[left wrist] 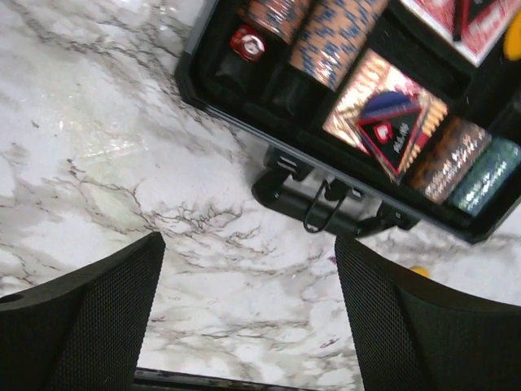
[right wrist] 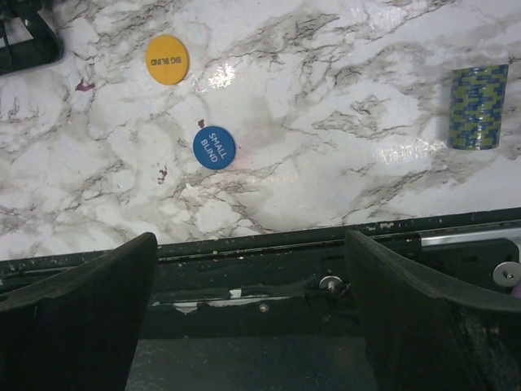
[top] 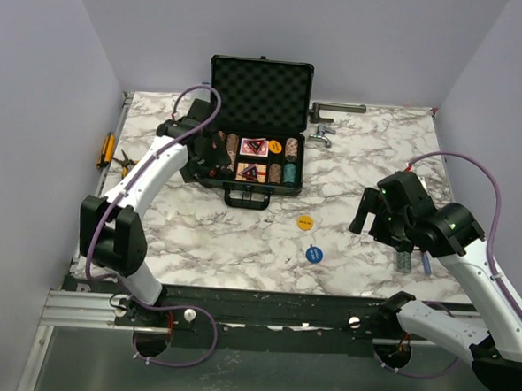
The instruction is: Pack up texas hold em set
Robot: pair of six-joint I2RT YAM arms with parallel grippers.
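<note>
Top: high, behind, wide. Wrists: close, downward; left shares briefcase (top: 260, 93) (left wrist: 326, 204), right shares blue disc (top: 314, 254) (right wrist: 214, 147).

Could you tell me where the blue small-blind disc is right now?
In the top view, the blue disc lies on the table right of centre, in front of the open case, just nearer the camera than the yellow disc.

Black briefcase (top: 260, 89), white grey-veined marble table (top: 232, 238), yellow disc (top: 304, 222), blue disc (top: 314, 254), blue-and-yellow chip stack (right wrist: 478, 107)
</note>
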